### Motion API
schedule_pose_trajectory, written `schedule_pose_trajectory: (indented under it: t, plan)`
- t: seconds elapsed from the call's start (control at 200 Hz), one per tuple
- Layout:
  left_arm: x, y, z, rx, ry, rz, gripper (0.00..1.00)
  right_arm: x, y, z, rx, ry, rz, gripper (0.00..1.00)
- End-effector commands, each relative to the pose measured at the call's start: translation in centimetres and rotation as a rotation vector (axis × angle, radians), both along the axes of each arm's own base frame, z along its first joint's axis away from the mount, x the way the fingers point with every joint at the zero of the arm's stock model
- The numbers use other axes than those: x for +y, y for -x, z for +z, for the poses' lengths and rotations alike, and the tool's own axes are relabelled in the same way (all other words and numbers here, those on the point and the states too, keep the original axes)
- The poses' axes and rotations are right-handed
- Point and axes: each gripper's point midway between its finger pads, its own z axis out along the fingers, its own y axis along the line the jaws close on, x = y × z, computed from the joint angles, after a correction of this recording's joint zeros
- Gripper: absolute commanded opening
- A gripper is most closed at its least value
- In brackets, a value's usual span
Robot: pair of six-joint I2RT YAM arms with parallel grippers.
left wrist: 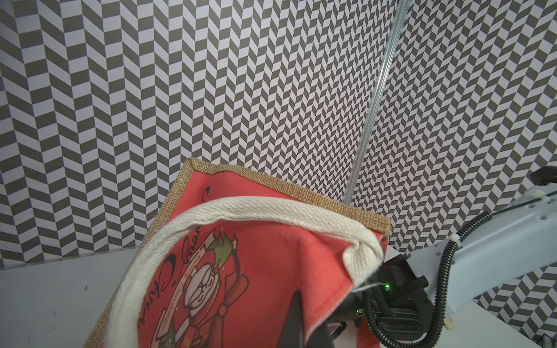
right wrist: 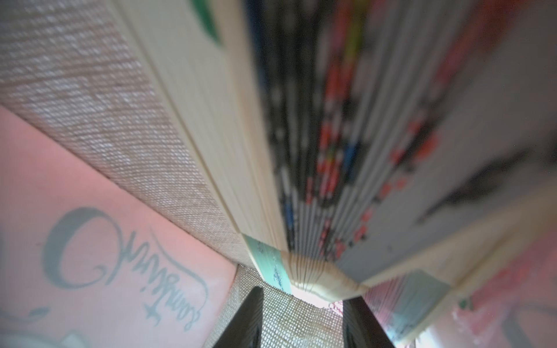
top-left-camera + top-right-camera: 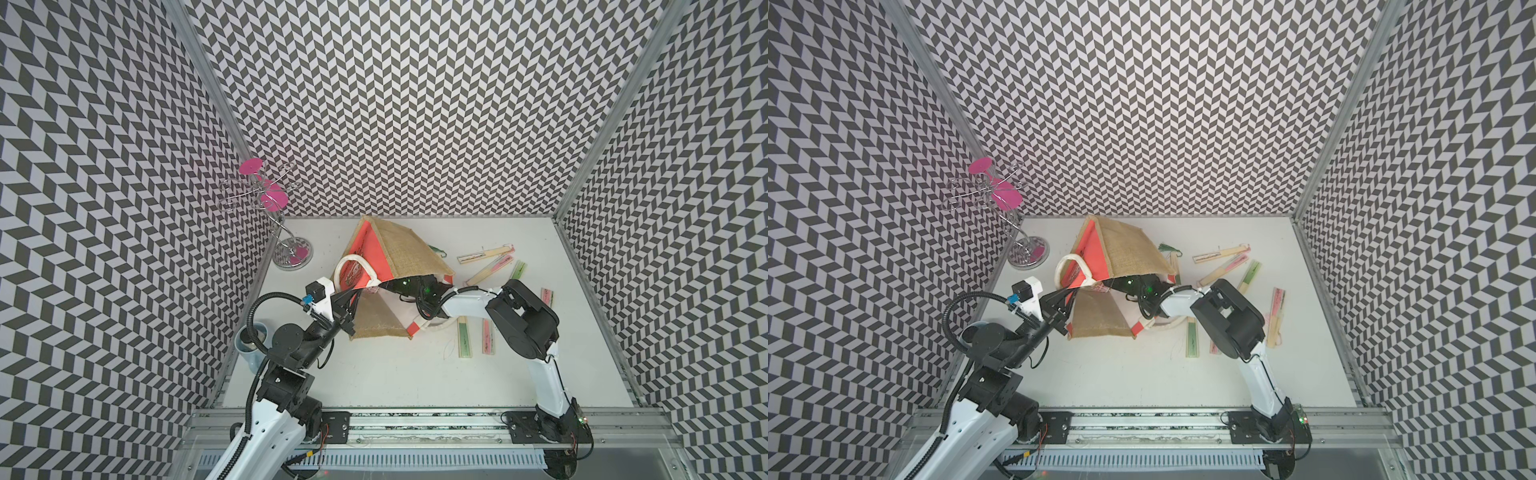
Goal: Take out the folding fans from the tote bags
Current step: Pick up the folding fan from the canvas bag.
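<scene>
clock: 12 is the far wall [image 3: 415, 104], 6 is the rail [image 3: 415, 419] that carries the arm bases.
bag [image 3: 399, 249]: one, tan with red panels. It lies on its side mid-table [image 3: 395, 374], mouth facing 4 o'clock.
handles: two, white. One [image 3: 352, 259] lies on the printed red panel and one [image 3: 434, 327] on the table under the right arm [image 3: 465, 305].
left claw [image 3: 355, 302]: clenched on the bag's cloth at the 8 o'clock edge of the mouth.
right claw [image 2: 304, 316]: inside the bag and released, fingers apart and not closed on a fan.
fan inside [image 2: 301, 180]: one, partly spread, with black and red print, its pivot end just beyond the fingertips. More slats lie beside it, too blurred to count.
fans out [image 3: 1221, 253]: seven counted in a top view, all on the table from 2 to 5 o'clock of the bag. Three are at 2, two at 3 beside the right arm, and two at 5 near the lower handle.
tassel [image 3: 1169, 248]: one, green, at the bag's 1 o'clock edge. Its fan is mostly hidden behind the bag.
stand [image 3: 286, 249]: one, chrome wire with pink discs, at 10 o'clock, apart from the bag.
cup [image 3: 246, 353]: one, pale blue, at 8 o'clock, partly behind the left arm [image 3: 291, 340].
</scene>
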Motion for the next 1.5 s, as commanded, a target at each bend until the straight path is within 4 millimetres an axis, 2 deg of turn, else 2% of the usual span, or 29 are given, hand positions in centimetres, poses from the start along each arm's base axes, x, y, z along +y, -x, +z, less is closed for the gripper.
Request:
schedule_pose_trajectory:
  t: [0.0,0.07,0.18,0.24,0.275,0.441,0.546,0.661,0.746,0.816,0.952,1.007,1.092,1.267,1.372,1.497]
  plan:
    - [-0.2,0.8,1.3,-0.029,0.029,-0.033,0.0,-0.5,-2.2,2.8,-0.077,-0.11,-0.032,0.43]
    - [-0.3,0.8,1.3,-0.03,0.033,-0.039,0.0,-0.3,-2.2,2.4,-0.059,-0.118,-0.028,0.43]
    - [-0.5,1.0,1.5,-0.04,0.043,-0.057,0.0,-0.5,-2.8,-1.5,0.087,-0.028,-0.084,0.44]
    - [-0.7,0.9,1.6,-0.038,0.046,-0.067,0.0,-0.6,-2.9,-2.2,0.099,-0.035,-0.084,0.45]
    - [-0.8,0.9,1.7,-0.035,0.044,-0.074,0.0,-0.4,-2.7,-1.9,0.083,-0.06,-0.072,0.46]
    - [-1.4,1.2,1.2,-0.019,0.059,-0.115,0.0,0.4,-2.7,2.7,-0.107,-0.208,-0.003,0.49]
    - [-2.2,2.3,1.8,-0.042,0.07,-0.194,0.0,0.7,-3.1,4.8,-0.174,-0.261,0.011,0.48]
    - [-4.0,5.3,3.9,-0.141,0.037,-0.368,0.0,0.5,-3.9,4.5,-0.137,-0.257,-0.031,0.48]
    - [-4.6,7.0,5.1,-0.209,-0.006,-0.434,0.0,-0.1,-4.1,4.7,-0.12,-0.271,-0.056,0.49]
    - [-4.2,8.5,6.5,-0.29,-0.012,-0.442,0.0,-0.8,-4.2,4.8,-0.105,-0.27,-0.08,0.49]
    - [-1.8,10.2,9.3,-0.419,0.036,-0.324,0.0,-2.7,-4.5,4.4,-0.081,-0.255,-0.127,0.49]
    - [-1.1,10.4,9.8,-0.438,0.045,-0.28,0.0,-3.4,-4.3,4.6,-0.089,-0.277,-0.125,0.51]
    - [-1.0,10.2,9.6,-0.435,0.041,-0.266,0.0,-4.0,-3.5,6.3,-0.146,-0.356,-0.077,0.52]
    - [-3.4,10.8,7.6,-0.395,0.015,-0.454,0.0,-4.3,-1.6,10.3,-0.29,-0.48,0.028,0.51]
    - [-3.6,9.4,6.8,-0.342,0.011,-0.428,0.0,-4.3,-0.8,11.9,-0.343,-0.492,0.057,0.44]
    - [-2.1,6.9,6.8,-0.3,0.032,-0.26,0.0,-4.8,-0.6,12.4,-0.348,-0.472,0.044,0.41]
